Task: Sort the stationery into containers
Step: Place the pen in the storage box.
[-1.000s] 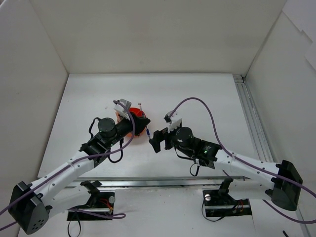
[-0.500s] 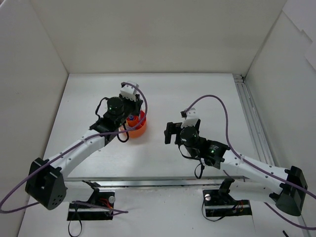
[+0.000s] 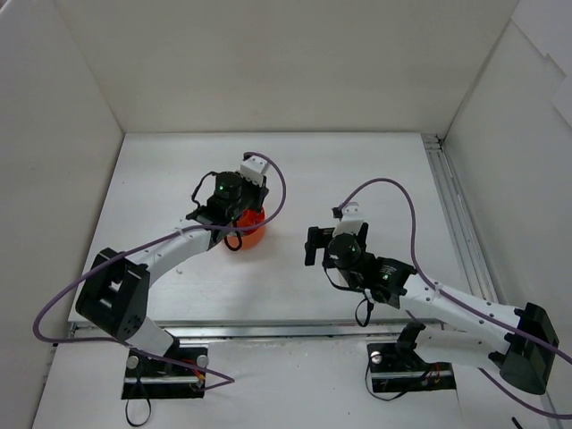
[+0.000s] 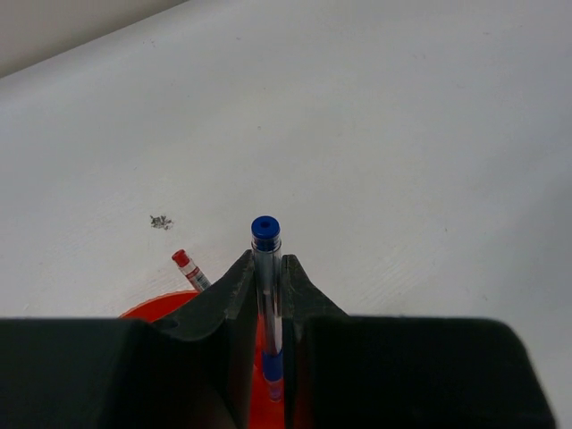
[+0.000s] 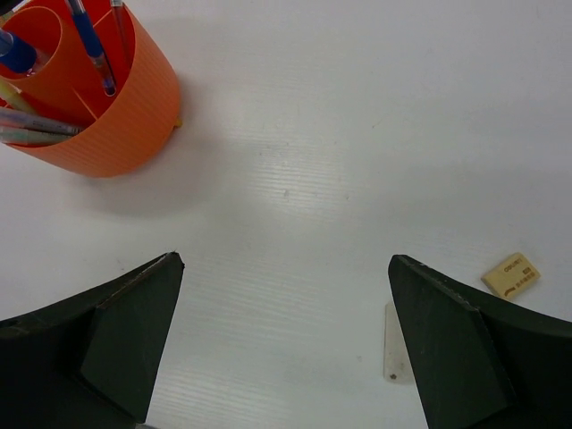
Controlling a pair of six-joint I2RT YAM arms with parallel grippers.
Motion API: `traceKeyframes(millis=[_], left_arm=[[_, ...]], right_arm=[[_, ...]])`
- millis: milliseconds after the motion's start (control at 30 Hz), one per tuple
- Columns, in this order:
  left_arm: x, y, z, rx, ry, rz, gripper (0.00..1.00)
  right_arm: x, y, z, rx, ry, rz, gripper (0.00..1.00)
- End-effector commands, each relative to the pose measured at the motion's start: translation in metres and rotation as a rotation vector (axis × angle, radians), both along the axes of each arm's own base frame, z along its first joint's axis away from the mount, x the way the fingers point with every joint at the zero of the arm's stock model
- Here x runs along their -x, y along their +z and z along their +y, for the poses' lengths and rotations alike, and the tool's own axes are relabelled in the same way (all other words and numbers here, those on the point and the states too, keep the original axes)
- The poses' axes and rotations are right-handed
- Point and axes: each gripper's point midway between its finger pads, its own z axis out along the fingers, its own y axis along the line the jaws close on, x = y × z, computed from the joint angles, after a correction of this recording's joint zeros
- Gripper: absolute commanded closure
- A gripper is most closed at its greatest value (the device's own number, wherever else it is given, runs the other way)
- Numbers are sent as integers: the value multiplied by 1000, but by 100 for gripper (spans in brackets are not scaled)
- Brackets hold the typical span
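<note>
fingers of l gripper (image 4: 268, 268) clamp blue pen (image 4: 265, 229) over bowl (image 5: 116, 125); r gripper (image 5: 284, 264) spread wide.

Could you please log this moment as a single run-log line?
left gripper: shut on blue pen, above orange bowl | right gripper: open, empty | beige eraser: loose on table

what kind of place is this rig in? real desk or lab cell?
Most likely a lab data-collection cell: plain white walls box in a white table, the left arm and right arm are mounted at its near edge, and props include an orange container and an eraser.
</note>
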Motion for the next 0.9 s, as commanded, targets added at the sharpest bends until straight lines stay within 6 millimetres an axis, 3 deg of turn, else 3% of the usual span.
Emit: traceKeyframes(millis=[0, 133, 533, 600, 633, 767, 867], left_arm=[[-13, 67, -11, 90, -21, -175, 100], [-14, 68, -8, 93, -6, -186, 100], [-19, 34, -4, 106, 65, -91, 100], [-19, 32, -3, 108, 70, -79, 93], [-18, 33, -3, 108, 70, -79, 82], [-17, 37, 1, 118, 87, -86, 76], [-12, 41, 2, 127, 81, -93, 63]], right_arm=[[-6, 17, -7, -58, -60, -50, 2], [-6, 15, -11, -50, -68, -52, 2], [-6, -6, -25, -31, -136, 26, 2], [-5, -8, -28, -19, -140, 35, 2], [-7, -9, -31, -16, -150, 39, 2], [-7, -20, -32, 4, -147, 82, 2], [-5, -27, -30, 11, -140, 108, 2]])
